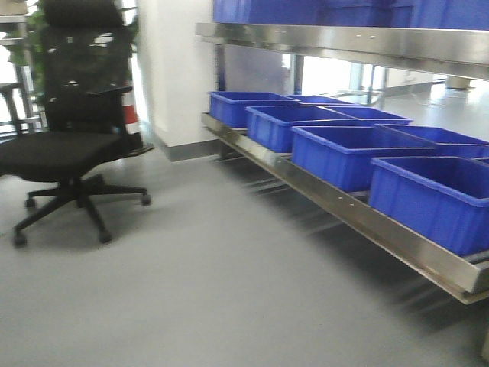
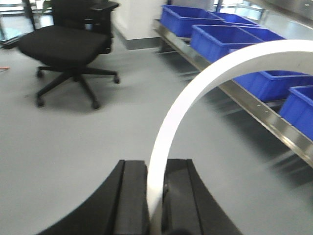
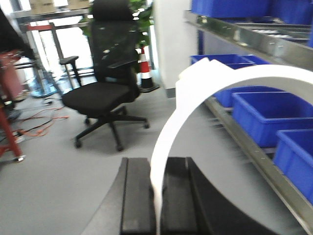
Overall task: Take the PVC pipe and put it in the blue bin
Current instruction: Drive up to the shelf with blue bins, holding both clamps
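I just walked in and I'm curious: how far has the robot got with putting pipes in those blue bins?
Grabbing looks done: the left gripper is clamped on a curved white pipe, and the right gripper on a second pipe. In hand: both are held up off the floor, with the blue bins on the low rack nearby. Left: no pipe shows in any bin, so the drop remains.

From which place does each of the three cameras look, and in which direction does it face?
Front view: sits on the robot and faces forward, with an office chair at left and blue bins on a steel rack at right; none of the robot shows.
Left wrist view: sits behind the left jaws, which clamp a white PVC pipe; faces chair and bins.
Right wrist view: sits behind the right jaws, clamping a white PVC pipe too; faces likewise.
Shared: all three views show the chair and the bins.
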Motion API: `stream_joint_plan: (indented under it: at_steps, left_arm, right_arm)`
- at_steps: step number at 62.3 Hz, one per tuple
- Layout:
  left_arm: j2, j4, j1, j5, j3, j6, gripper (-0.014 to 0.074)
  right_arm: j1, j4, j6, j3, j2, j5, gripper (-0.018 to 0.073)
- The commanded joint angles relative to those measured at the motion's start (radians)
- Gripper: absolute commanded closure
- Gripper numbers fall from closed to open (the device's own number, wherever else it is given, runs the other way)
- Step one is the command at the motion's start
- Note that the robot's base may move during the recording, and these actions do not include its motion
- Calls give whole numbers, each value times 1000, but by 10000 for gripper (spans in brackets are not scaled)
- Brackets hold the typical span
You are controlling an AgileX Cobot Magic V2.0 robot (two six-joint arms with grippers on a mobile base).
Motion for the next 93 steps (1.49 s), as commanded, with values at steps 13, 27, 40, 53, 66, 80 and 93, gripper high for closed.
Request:
stream_joint_plan:
  at_steps: [13, 27, 40, 53, 66, 80, 93]
  left_arm:
    - [-6, -3, 3, -26, 0, -8, 707]
    - [-6, -3, 3, -26, 0, -8, 707]
    - [-6, -3, 3, -26, 0, -8, 707]
    - [-6, -3, 3, -26, 0, -8, 707]
    - [-6, -3, 3, -26, 0, -8, 707]
    - [-6, -3, 3, -26, 0, -8, 707]
    - [-6, -3, 3, -26, 0, -8, 707]
  right_arm:
    - [-1, -4, -1, 1, -5, -26, 712]
    - [-1, -4, -1, 1, -5, -26, 712]
    - [-1, -4, -1, 1, -5, -26, 712]
    - [-1, -4, -1, 1, -5, -26, 712]
    - [-1, -4, -1, 1, -5, -26, 712]
    - [-1, -4, -1, 1, -5, -26, 712]
    - [-1, -4, -1, 1, -5, -26, 712]
